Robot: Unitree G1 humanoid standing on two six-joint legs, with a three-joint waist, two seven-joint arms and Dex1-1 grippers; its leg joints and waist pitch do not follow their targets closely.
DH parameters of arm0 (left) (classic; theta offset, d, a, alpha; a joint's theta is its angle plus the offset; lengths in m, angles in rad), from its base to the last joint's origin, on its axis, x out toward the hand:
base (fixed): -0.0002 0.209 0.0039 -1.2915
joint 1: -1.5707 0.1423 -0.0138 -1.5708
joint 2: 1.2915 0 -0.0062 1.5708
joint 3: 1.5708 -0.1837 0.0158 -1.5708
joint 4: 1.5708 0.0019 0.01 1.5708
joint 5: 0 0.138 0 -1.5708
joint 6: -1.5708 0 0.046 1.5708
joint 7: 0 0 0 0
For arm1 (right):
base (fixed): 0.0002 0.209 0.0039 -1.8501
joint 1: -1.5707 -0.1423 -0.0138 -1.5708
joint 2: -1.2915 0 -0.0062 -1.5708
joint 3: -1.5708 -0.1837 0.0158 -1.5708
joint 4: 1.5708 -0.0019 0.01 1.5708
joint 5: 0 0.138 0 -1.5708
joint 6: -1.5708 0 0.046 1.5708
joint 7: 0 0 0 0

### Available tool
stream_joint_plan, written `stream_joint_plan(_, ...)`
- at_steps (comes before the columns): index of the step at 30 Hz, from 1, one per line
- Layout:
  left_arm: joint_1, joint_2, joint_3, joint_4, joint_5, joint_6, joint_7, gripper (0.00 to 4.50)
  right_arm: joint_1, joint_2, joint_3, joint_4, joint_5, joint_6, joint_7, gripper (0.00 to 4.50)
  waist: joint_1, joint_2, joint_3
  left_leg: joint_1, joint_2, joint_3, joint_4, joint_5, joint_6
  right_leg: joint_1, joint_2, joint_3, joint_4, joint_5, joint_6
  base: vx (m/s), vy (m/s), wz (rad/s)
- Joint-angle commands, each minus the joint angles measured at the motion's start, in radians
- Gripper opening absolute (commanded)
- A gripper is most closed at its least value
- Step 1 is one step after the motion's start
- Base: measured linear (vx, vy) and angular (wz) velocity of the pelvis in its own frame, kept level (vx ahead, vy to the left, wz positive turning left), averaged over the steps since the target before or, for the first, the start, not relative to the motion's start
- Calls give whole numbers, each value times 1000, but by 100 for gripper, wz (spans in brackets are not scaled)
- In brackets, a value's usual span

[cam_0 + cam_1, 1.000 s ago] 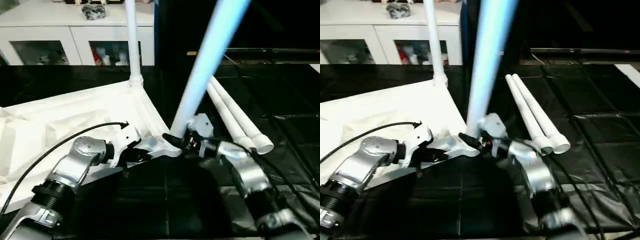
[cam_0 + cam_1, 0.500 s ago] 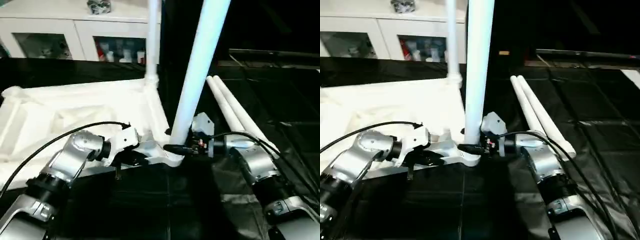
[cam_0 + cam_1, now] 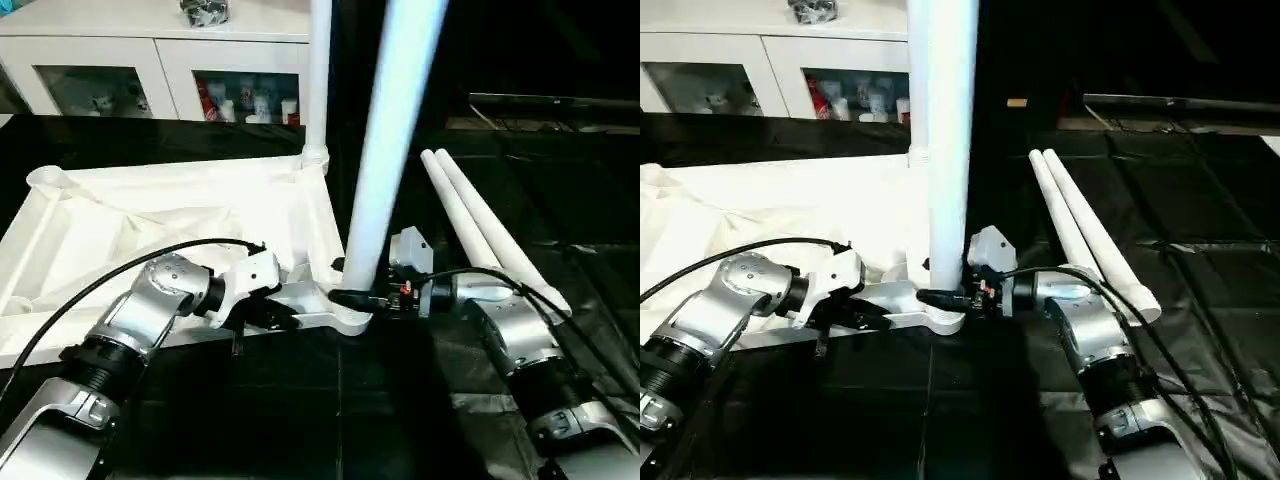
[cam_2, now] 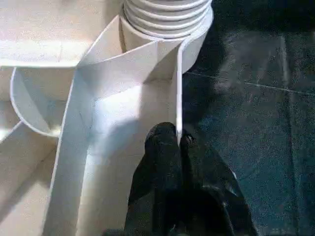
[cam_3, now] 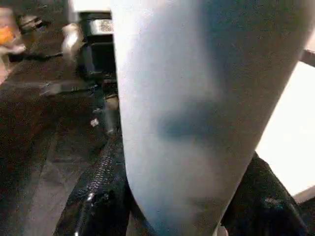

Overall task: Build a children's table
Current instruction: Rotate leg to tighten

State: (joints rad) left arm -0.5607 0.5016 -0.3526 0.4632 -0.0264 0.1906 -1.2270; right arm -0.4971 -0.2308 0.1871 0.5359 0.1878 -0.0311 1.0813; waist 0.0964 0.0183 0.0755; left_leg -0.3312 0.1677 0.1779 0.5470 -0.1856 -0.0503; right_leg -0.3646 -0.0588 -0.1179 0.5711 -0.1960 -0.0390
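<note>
The left claw [image 3: 278, 312], at lower left of centre in the left eye view, was pinched narrow on the thin upright rim wall of the table top [image 3: 150, 230]; in the left wrist view its two black fingers [image 4: 162, 147] met on either side of that wall, just short of the ribbed corner socket [image 4: 167, 19]. The top lay upside down, ribs upward, across the left half of the frame on the black surface [image 3: 330, 400].

At upper centre, a first leg [image 3: 318, 80] stood upright in the far corner socket, in front of the white cabinet [image 3: 150, 60] at the top of the frame.

Just right of centre, a second leg [image 3: 385, 150] rose steeply from the near corner socket [image 3: 350, 318], leaning slightly toward upper right. The right claw [image 3: 352, 297] gripped it low down, jaws about half open around the tube, right above the socket.

At right of the frame, the two remaining legs [image 3: 480, 230] lay side by side on the black surface, well apart from the top.

The step in hand looked to be seating the second leg while the left claw steadied the top. The next move likely called for bringing the leg fully upright and pressing or twisting it home; whether it was already fully seated could not be told. A tilted push might lift or skid the top.
</note>
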Motion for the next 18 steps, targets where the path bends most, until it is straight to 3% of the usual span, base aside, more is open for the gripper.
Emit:
stream_joint_plan(1,-21,-48,26,-17,-13,55,96,0,43,52,55,147,-104,55,-152,193,-5,6,-15,9,81,-44,-75,-379,19,10,-129,83,-105,-572,-121,0,0,0)
stream_joint_plan(3,-1,-68,60,-63,-29,115,156,0,21,83,12,184,-96,74,-258,193,-16,5,-14,14,78,-51,-74,-420,1,7,-131,77,-116,-674,-84,-28,5,-3)
stream_joint_plan(4,16,-87,84,-103,-41,164,201,0,3,105,-11,214,-94,83,-335,193,-22,13,-11,9,80,-56,-77,-437,-8,9,-133,73,-117,-692,-76,-55,10,-7)
stream_joint_plan(6,26,-100,99,-129,-50,197,230,0,-10,119,-25,233,-95,88,-384,193,-33,14,-8,12,79,-62,-79,-499,-18,6,-129,64,-127,-719,-52,-27,10,-6)
stream_joint_plan(7,43,-121,117,-169,-60,247,267,0,-28,138,-42,263,-94,95,-444,193,-41,17,-13,12,81,-64,-81,-509,-27,11,-131,63,-121,-679,-63,0,0,0)
stream_joint_plan(9,84,-174,149,-252,-62,341,353,0,-66,177,-63,327,-97,100,-551,193,-54,20,-7,-4,86,-70,-88,-518,-33,16,-130,61,-113,-627,-85,-13,20,-9)
stream_joint_plan(11,102,-205,164,-289,-60,382,398,0,-85,194,-72,357,-97,105,-596,193,-66,16,-4,-1,80,-71,-85,-545,-32,11,-129,59,-118,-641,-82,-13,20,-9)
stream_joint_plan(12,127,-258,177,-344,-54,444,472,0,-119,223,-88,411,-99,105,-674,193,-67,14,-5,2,72,-67,-80,-533,-17,8,-130,62,-127,-671,-66,0,0,0)
stream_joint_plan(13,127,-258,177,-344,-54,444,472,0,-119,223,-88,411,-99,105,-674,193,-69,9,-9,3,75,-66,-78,-510,-19,10,-135,67,-120,-654,-78,0,0,0)
stream_joint_plan(14,146,-299,175,-390,-51,489,517,0,-146,246,-103,447,-94,110,-719,193,-73,-1,-1,-7,71,-68,-77,-487,-1,10,-135,61,-128,-703,-63,0,0,0)
stream_joint_plan(17,163,-342,171,-448,-40,547,577,0,-177,272,-112,488,-102,106,-770,193,-74,4,-4,-13,70,-68,-77,-454,5,12,-132,63,-126,-668,-58,0,0,0)
stream_joint_plan(18,164,-343,170,-459,-33,562,595,0,-188,280,-111,508,-109,96,-781,193,-72,-2,-7,-8,69,-63,-77,-440,17,5,-128,68,-123,-632,-68,0,0,0)
